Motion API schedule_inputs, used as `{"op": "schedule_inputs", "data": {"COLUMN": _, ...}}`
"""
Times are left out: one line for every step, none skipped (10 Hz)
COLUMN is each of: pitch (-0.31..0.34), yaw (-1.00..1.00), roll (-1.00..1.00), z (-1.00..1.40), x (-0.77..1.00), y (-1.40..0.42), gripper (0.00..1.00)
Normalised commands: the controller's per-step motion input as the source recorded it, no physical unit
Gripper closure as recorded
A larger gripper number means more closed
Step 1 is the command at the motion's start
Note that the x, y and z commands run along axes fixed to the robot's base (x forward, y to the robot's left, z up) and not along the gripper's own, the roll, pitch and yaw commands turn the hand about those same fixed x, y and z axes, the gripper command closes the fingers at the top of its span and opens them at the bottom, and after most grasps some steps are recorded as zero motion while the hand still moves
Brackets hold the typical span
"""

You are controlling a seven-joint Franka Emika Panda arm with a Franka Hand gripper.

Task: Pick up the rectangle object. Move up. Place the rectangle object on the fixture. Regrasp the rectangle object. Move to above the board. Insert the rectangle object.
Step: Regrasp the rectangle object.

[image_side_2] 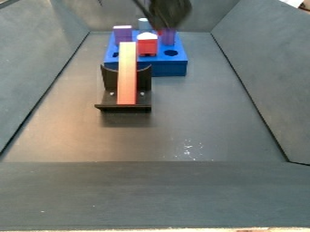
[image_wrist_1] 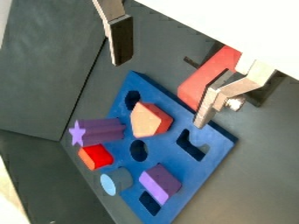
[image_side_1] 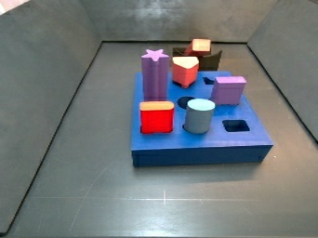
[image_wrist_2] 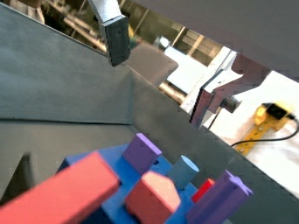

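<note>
With the rectangle object point(image_side_2: 125, 76) resting on the fixture point(image_side_2: 123, 106), the open, empty gripper point(image_wrist_1: 166, 77), seemingly raised above it, should descend centred for regrasping.

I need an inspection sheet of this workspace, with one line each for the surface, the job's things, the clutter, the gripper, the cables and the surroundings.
Surface: dark grey floor, nothing seen on it in front of the fixture.
Job's things: long salmon-red rectangular bar lies on the black bracket fixture; thick blue board with shaped holes is beside it.
Clutter: purple star prism, red-orange pentagonal block, purple block, red cube and light blue cylinder stand in the board.
Gripper: gripper open, above bar and board, holding nothing.
Cables: black cable outside the enclosure.
Surroundings: dark walls.
</note>
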Motion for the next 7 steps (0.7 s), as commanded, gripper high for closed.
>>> {"op": "schedule_inputs", "data": {"pitch": 0.076, "yaw": 0.01, "roll": 1.0, "z": 0.41, "x": 0.08, "y": -0.56, "gripper": 0.0}}
{"op": "schedule_inputs", "data": {"pitch": 0.073, "yaw": 0.01, "roll": 1.0, "z": 0.29, "x": 0.04, "y": -0.43, "gripper": 0.0}}
{"op": "schedule_inputs", "data": {"pitch": 0.068, "yaw": 0.0, "roll": 1.0, "z": 0.06, "x": 0.0, "y": -0.11, "gripper": 0.0}}
{"op": "schedule_inputs", "data": {"pitch": 0.068, "yaw": 0.0, "roll": 1.0, "z": 0.02, "x": -0.01, "y": -0.04, "gripper": 0.0}}
{"op": "schedule_inputs", "data": {"pitch": 0.066, "yaw": 0.0, "roll": 1.0, "z": 0.01, "x": -0.01, "y": -0.03, "gripper": 0.0}}
{"op": "schedule_inputs", "data": {"pitch": 0.063, "yaw": 0.0, "roll": 1.0, "z": 0.01, "x": -0.02, "y": -0.03, "gripper": 0.0}}
{"op": "schedule_inputs", "data": {"pitch": 0.06, "yaw": 0.0, "roll": 1.0, "z": 0.02, "x": -0.02, "y": -0.03, "gripper": 0.0}}
